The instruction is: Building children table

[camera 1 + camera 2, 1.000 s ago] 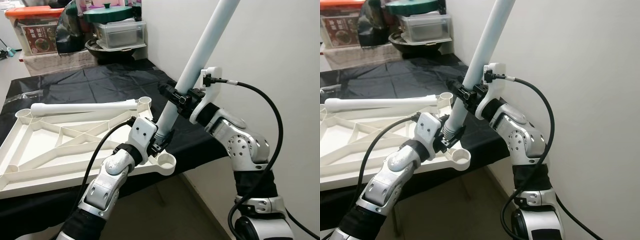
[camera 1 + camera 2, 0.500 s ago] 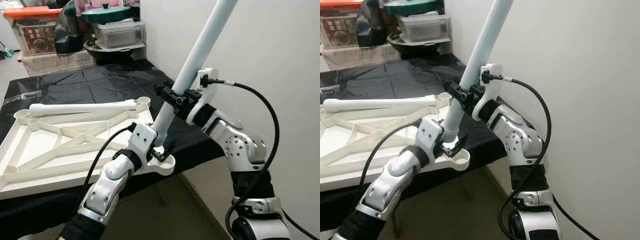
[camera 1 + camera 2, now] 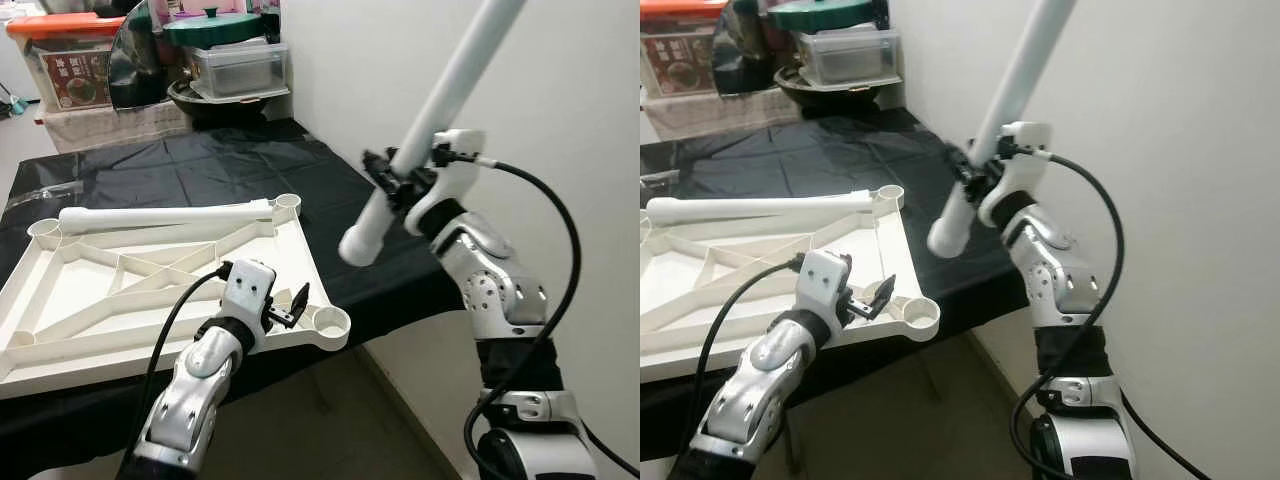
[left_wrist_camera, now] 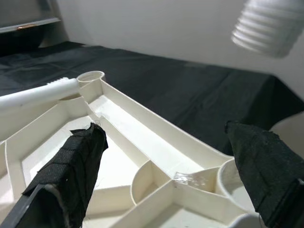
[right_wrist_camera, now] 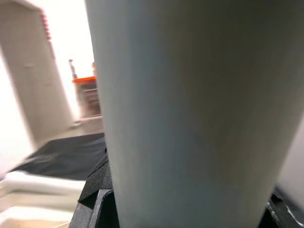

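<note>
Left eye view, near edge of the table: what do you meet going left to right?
White tabletop frame → left hand, open beside the frame's corner socket → threaded end of the white table leg → right hand gripping that leg.

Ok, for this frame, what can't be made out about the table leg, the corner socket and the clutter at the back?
- Table leg: its upper end is cut off by the top edge in both eye views; the right claw hides the gripped stretch.
- Right wrist view: the leg fills it, blurred; little else is readable.
- Corner socket: its inside is too small to show any thread.
- Box labels at the back: too small to read.
- Left claw: its fingers' bases are cut off by the bottom edge in the left wrist view.
</note>
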Robot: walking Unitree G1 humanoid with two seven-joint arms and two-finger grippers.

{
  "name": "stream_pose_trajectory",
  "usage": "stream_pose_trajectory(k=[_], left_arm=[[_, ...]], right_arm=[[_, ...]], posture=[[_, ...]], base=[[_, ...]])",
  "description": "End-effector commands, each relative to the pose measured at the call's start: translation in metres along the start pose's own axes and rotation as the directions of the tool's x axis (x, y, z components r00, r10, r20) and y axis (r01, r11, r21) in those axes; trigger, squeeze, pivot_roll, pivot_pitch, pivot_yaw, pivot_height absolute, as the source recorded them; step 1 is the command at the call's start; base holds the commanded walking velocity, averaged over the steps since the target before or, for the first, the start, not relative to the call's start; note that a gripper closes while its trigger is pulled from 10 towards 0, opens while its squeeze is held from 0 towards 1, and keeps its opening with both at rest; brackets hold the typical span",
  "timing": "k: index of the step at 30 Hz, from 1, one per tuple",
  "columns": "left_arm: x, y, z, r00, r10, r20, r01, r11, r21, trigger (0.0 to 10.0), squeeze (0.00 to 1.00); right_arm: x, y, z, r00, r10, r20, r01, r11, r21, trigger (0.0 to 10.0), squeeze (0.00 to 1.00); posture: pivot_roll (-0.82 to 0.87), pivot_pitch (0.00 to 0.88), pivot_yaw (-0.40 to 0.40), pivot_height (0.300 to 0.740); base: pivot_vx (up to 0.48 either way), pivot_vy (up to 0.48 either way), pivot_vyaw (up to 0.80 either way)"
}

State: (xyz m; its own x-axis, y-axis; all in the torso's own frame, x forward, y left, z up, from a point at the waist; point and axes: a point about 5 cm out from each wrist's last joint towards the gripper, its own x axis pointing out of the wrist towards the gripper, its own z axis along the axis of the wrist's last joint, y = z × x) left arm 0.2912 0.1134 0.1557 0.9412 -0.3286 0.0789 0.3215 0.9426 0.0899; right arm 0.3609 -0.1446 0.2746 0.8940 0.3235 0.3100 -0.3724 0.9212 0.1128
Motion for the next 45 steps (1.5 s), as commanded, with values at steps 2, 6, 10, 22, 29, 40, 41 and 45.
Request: stream_pose_trajectory(k=[2, 6, 10, 22, 29, 40, 41, 45], left_arm=[[-0.007, -0.002, 0.003, 1.0, 0.025, 0.017, -0.025, 0.999, -0.028, 10.0, 0.0], [-0.014, -0.005, 0.003, 0.999, 0.051, 0.017, -0.05, 0.997, -0.055, 10.0, 0.0], [-0.018, -0.013, -0.003, 0.999, 0.052, -0.013, -0.052, 0.997, -0.054, 10.0, 0.0], [-0.022, -0.018, -0.006, 0.996, 0.08, -0.031, -0.081, 0.996, -0.046, 10.0, 0.0], [-0.027, -0.015, -0.012, 0.989, 0.13, -0.065, -0.133, 0.99, -0.038, 10.0, 0.0], [-0.025, -0.012, -0.015, 0.981, 0.177, -0.082, -0.181, 0.983, -0.043, 10.0, 0.0], [-0.025, -0.012, -0.015, 0.981, 0.177, -0.082, -0.181, 0.983, -0.043, 10.0, 0.0], [-0.026, -0.009, -0.016, 0.978, 0.191, -0.088, -0.195, 0.98, -0.038, 10.0, 0.0]], right_arm=[[-0.007, -0.011, -0.008, 0.996, -0.087, -0.003, 0.087, 0.995, -0.041, 10.0, 0.0], [-0.011, -0.015, -0.014, 0.991, -0.134, -0.008, 0.134, 0.991, -0.028, 10.0, 0.0], [-0.014, -0.015, -0.019, 0.985, -0.17, -0.005, 0.17, 0.984, -0.053, 10.0, 0.0], [-0.011, -0.007, -0.016, 0.989, -0.145, 0.03, 0.146, 0.989, -0.037, 10.0, 0.0], [-0.012, -0.002, -0.02, 0.992, -0.127, 0.022, 0.128, 0.991, -0.045, 10.0, 0.0], [-0.01, 0.011, -0.023, 0.999, -0.032, 0.007, 0.031, 0.999, 0.02, 10.0, 0.0], [-0.01, 0.011, -0.023, 0.999, -0.032, 0.007, 0.031, 0.999, 0.02, 10.0, 0.0], [-0.01, 0.014, -0.024, 1.0, -0.008, 0.001, 0.008, 1.0, 0.024, 10.0, 0.0]], posture=[[0.04, 0.0, -0.04, 0.74], [0.05, 0.0, -0.041, 0.74], [0.05, 0.0, -0.046, 0.74], [0.05, 0.0, -0.051, 0.74], [0.04, 0.0, -0.054, 0.74], [0.04, 0.003, -0.055, 0.74], [0.04, 0.003, -0.055, 0.74], [0.04, 0.008, -0.055, 0.74]], base=[[0.0, 0.0, 0.4], [0.0, 0.0, 0.79], [0.0, 0.0, 0.79], [0.0, 0.0, 0.79], [0.0, -0.429, 0.79], [0.0, -0.218, 0.36], [0.0, 0.0, 0.0], [0.0, 0.0, 0.0]])
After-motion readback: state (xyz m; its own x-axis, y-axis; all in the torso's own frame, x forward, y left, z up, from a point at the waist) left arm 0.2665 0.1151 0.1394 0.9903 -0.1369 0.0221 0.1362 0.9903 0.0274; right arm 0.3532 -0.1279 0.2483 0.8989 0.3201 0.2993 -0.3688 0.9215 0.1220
